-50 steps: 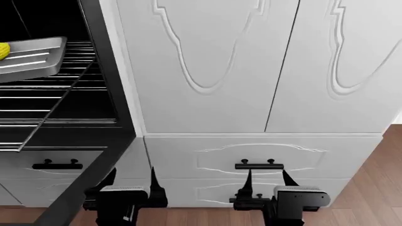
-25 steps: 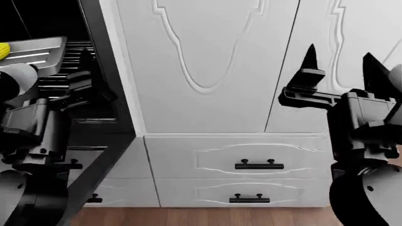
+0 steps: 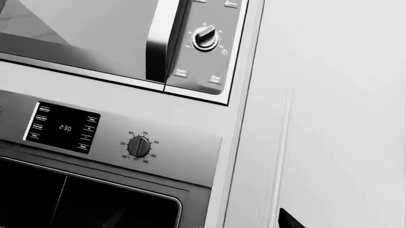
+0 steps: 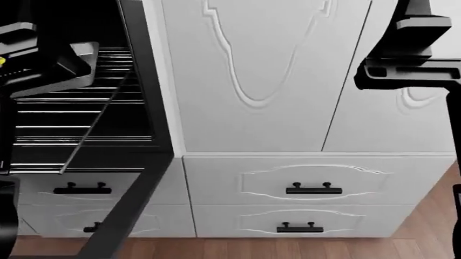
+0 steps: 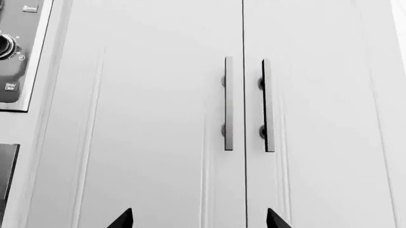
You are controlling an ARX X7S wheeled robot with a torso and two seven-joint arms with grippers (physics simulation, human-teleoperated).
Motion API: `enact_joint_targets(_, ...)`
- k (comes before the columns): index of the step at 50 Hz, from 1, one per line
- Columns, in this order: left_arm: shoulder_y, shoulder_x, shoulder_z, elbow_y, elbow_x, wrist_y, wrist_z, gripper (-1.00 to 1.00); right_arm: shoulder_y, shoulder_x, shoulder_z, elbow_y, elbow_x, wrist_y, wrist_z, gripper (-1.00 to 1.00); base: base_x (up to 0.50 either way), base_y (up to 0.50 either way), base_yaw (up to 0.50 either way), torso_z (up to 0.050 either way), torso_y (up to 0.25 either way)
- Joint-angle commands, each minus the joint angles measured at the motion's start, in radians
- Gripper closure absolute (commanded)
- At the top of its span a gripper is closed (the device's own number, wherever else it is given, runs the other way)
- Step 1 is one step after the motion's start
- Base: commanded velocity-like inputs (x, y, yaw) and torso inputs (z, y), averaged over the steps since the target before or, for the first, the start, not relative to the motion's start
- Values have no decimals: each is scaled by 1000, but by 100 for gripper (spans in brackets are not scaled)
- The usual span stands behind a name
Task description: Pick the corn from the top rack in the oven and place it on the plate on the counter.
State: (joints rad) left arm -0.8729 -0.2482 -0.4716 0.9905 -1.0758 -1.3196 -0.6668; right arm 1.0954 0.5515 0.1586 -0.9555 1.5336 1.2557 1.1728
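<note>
The oven (image 4: pixel 72 129) stands open at the head view's left, its black door (image 4: pixel 137 199) hanging down. Only a yellow sliver of the corn (image 4: pixel 2 62) shows at the frame's edge, lying in a grey metal tray (image 4: pixel 83 56) on the top rack (image 4: pixel 119 81). My left arm (image 4: pixel 32 51) hangs in front of the tray and hides most of it. My left gripper (image 3: pixel 203 224) faces the oven's control panel (image 3: pixel 95 137); one fingertip (image 3: pixel 286 221) shows. My right gripper (image 5: pixel 198 221) is open and empty, facing white cabinet doors. The plate and the counter are out of view.
A lower wire rack (image 4: pixel 72 154) sticks out of the oven. A microwave (image 3: pixel 95 33) sits above the oven. Tall white cabinet doors (image 4: pixel 252 81) with silvery handles (image 5: pixel 228 102) and drawers with black handles (image 4: pixel 313 189) fill the right. My right arm (image 4: pixel 411 54) is raised at the upper right. The floor is wood (image 4: pixel 439 216).
Both arms have risen from low in front of the drawers to the top of the head view. The head view has shifted, so the oven and cabinets sit a little further right.
</note>
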Motion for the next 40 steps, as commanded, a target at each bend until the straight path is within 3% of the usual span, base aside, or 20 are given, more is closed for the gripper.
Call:
enact_joint_targets(1, 20, -30, 17, 3, 20, 29, -3, -100, 21, 20, -5, -15, 61, 19, 30, -100, 0, 500, 0, 0, 0)
enact_joint_targets(40, 77, -66, 72, -8, 12, 114, -46, -100, -21, 44, -12, -37, 38, -7, -5, -100, 0, 500, 0, 0, 0)
